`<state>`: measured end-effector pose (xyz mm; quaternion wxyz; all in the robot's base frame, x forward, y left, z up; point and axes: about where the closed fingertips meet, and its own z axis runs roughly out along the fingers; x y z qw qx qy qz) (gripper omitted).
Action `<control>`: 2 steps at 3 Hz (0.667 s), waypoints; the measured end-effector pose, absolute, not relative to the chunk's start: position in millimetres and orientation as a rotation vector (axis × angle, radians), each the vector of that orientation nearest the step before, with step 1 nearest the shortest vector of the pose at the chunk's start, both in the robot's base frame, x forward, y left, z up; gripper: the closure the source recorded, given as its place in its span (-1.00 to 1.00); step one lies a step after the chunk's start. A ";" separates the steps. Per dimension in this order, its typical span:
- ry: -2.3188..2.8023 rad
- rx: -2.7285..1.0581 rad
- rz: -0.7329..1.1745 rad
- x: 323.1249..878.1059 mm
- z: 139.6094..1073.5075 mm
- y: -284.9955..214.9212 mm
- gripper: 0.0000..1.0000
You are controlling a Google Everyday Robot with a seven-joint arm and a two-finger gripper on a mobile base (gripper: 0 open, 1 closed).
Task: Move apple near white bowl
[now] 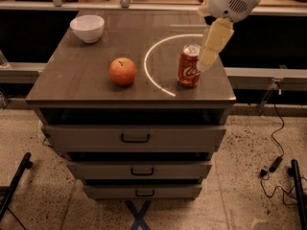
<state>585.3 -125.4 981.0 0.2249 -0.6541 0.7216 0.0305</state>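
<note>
The orange-red apple point(123, 71) sits on the dark cabinet top point(86, 80), left of centre near the front. The white bowl point(87, 28) stands at the back left corner, well apart from the apple. My gripper point(211, 49) hangs from the white arm at the upper right, above the right side of the top. It is just right of a red Coca-Cola can point(189, 66) and far from the apple.
A bright curved light line point(152, 56) marks the top between the apple and the can. The cabinet has three drawers point(135, 138) below. Shelving runs behind. A cable point(276, 143) lies on the speckled floor at right, and a dark frame leg point(14, 183) at left.
</note>
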 end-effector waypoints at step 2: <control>1.949 -1.907 0.184 643.8 928.5 -35.1 -1.00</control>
